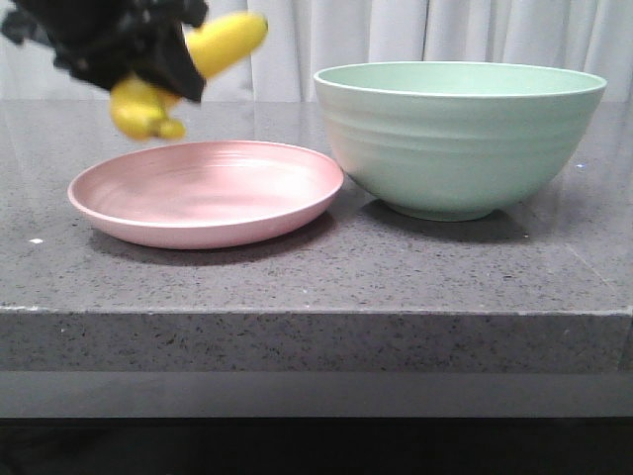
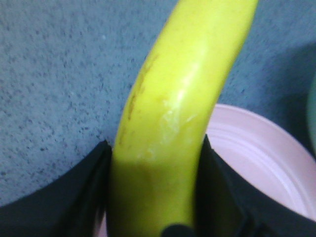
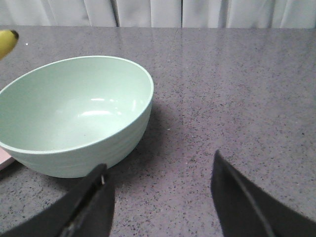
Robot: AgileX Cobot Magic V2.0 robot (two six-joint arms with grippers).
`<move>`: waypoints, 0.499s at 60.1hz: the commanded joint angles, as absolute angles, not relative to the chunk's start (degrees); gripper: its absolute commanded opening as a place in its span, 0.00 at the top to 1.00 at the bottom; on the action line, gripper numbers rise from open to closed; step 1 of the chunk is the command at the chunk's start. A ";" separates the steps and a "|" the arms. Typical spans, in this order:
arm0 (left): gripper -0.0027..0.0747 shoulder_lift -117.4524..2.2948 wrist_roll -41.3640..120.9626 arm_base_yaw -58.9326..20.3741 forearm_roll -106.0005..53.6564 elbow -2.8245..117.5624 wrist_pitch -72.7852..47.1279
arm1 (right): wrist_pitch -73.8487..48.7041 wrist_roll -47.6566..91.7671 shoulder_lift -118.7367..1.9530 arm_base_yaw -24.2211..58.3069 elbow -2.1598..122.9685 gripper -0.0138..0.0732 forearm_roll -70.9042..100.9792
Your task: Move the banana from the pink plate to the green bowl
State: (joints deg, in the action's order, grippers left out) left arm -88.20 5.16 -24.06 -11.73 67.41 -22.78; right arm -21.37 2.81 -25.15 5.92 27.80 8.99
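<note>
My left gripper (image 1: 148, 71) is shut on the yellow banana (image 1: 223, 42) and holds it in the air above the far left of the pink plate (image 1: 203, 193), which is empty. In the left wrist view the banana (image 2: 173, 123) is clamped between the black fingers (image 2: 79, 192), with the plate (image 2: 261, 158) below. The mint-green bowl (image 1: 460, 134) stands empty to the right of the plate. My right gripper (image 3: 158, 168) is open and empty over the bare table beside the bowl (image 3: 74, 113). The banana's tip (image 3: 6, 42) shows at the edge of that view.
The grey speckled table (image 1: 316, 267) has its front edge close to the plate and bowl. White curtains (image 1: 415, 35) hang behind the table.
</note>
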 commanded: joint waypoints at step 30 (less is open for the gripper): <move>0.70 -76.13 6.33 -41.55 -12.77 68.90 -18.24 | -13.47 3.27 -42.69 16.65 43.82 0.31 32.42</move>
